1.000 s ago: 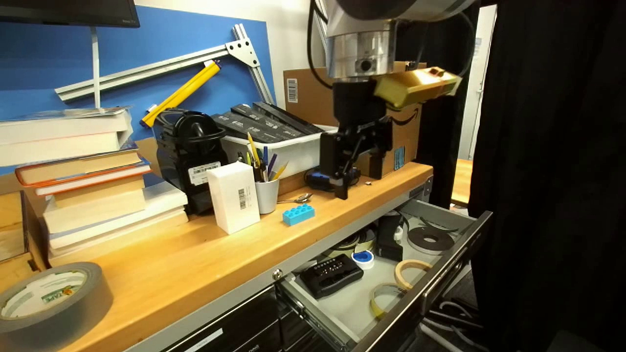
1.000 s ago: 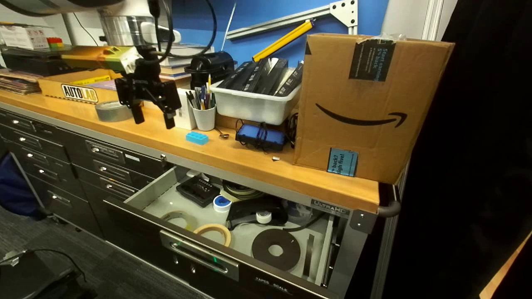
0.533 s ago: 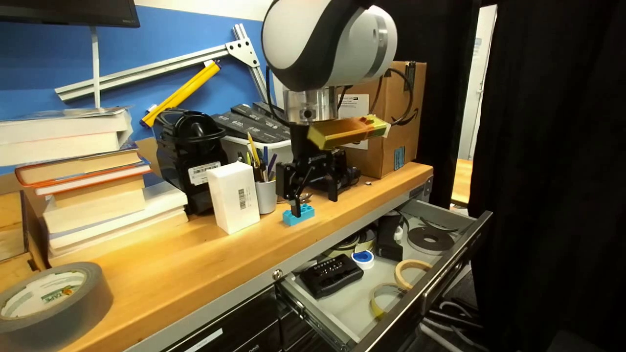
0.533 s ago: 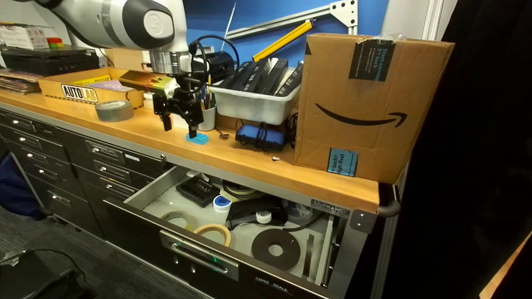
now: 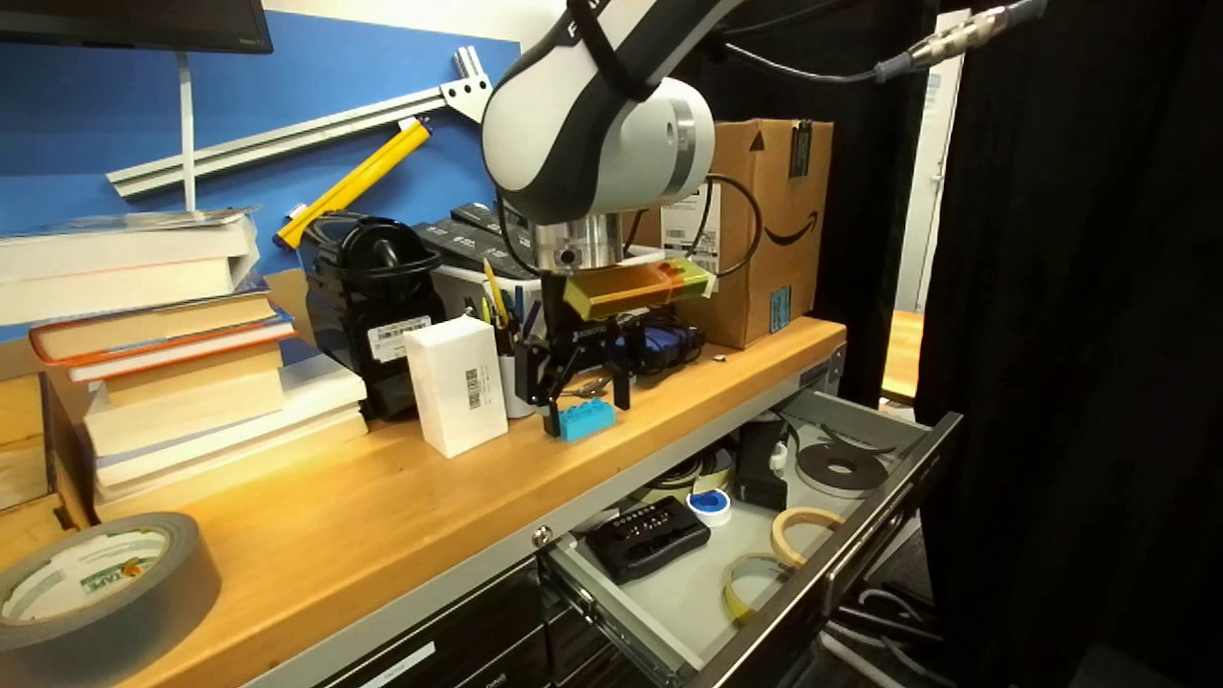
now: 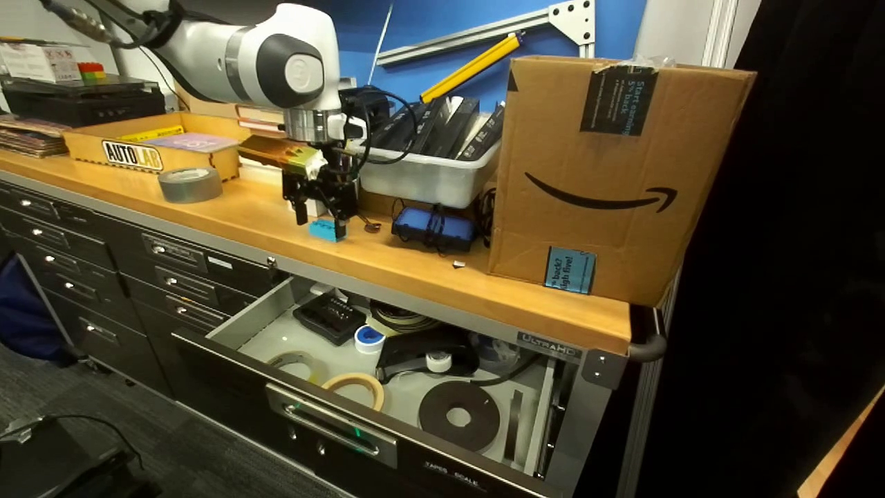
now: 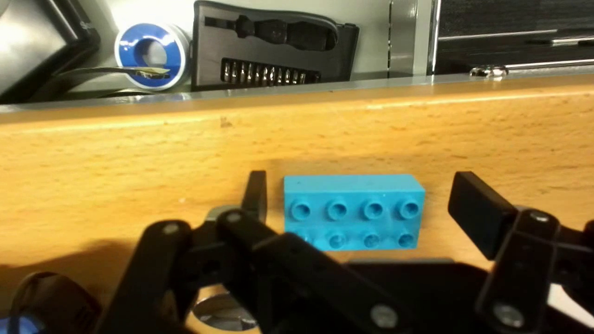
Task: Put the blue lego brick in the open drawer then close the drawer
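Note:
The light-blue lego brick lies studs up on the wooden worktop; it shows in both exterior views. My gripper is open and low over the worktop, with one finger on each short end of the brick. In the wrist view, gaps show between the brick and both fingers, the wider one at the right. A gripper link hides one lower corner of the brick. The open drawer is pulled out below the worktop's front edge; it also shows in the other views.
A white box, a pen cup and a spoon stand or lie close to the gripper. A dark blue corded object and a cardboard box are farther along. The drawer holds a black bit set and tape rolls.
My gripper has come down and across to the brick. Half a second ago one finger was over it; now the open jaws straddle it. The brick and drawer have not visibly moved.

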You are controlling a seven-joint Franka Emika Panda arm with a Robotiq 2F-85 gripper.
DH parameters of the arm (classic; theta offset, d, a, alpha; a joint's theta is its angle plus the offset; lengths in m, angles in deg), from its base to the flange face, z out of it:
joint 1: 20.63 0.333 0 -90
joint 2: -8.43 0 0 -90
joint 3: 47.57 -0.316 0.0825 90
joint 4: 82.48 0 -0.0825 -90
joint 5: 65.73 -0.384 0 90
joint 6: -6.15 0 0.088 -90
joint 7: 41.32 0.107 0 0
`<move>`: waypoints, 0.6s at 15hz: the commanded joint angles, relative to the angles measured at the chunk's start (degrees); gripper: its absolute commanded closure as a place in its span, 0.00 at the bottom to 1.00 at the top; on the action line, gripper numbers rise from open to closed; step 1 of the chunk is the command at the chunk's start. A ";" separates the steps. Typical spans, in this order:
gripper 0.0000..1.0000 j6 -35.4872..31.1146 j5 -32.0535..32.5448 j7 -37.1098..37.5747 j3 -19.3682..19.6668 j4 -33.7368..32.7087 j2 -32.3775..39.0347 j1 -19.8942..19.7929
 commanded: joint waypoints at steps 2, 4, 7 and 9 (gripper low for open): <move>0.26 0.27 0.06 1.88 1.53 -3.49 2.70 1.20; 0.42 -0.05 -0.22 2.94 1.86 -2.18 1.40 1.12; 0.54 1.05 -0.17 5.50 2.85 1.74 -3.04 0.69; 0.54 4.04 0.21 4.17 3.58 5.82 -6.77 -0.01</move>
